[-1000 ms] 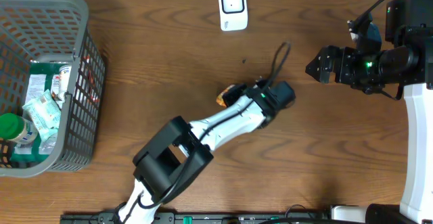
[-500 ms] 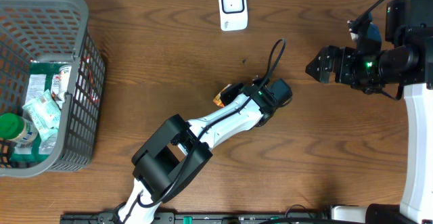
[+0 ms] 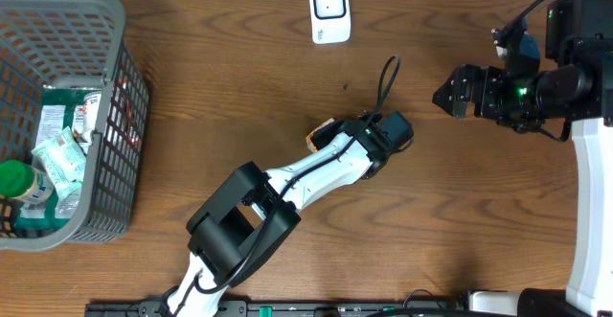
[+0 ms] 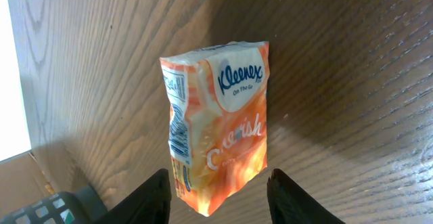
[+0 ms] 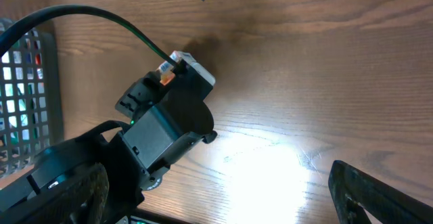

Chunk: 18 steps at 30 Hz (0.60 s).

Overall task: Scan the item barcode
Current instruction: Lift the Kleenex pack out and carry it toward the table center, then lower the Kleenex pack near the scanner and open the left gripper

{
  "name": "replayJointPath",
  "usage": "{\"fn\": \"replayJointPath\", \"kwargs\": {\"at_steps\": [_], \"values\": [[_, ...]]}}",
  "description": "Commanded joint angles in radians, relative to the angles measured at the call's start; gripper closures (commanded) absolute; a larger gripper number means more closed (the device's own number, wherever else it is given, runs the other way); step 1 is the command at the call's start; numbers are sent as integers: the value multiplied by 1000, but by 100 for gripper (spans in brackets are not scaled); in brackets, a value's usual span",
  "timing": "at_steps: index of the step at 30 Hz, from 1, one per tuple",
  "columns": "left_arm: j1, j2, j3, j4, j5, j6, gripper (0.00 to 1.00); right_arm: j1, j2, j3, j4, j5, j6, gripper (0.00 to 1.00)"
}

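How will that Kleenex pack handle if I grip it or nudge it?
The Kleenex pack looks like tissues in film wrap, so it will probably squash rather than resist, and is likely light for its size. The glossy wrap may slip. It seems to lie flat on the table, so rolling is unlikely.

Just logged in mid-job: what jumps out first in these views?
An orange Kleenex pack sits on the wood table at centre, between the parted fingers of the left claw. A partly filled grey basket stands at far left, and a white scanner at the top edge.
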Motion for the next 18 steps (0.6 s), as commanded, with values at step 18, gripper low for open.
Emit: {"fn": "replayJointPath", "kwargs": {"at_steps": [18], "values": [[213,-436,40,-12,155,-323,40,13,1,19,-1,-9,11,1]]}}
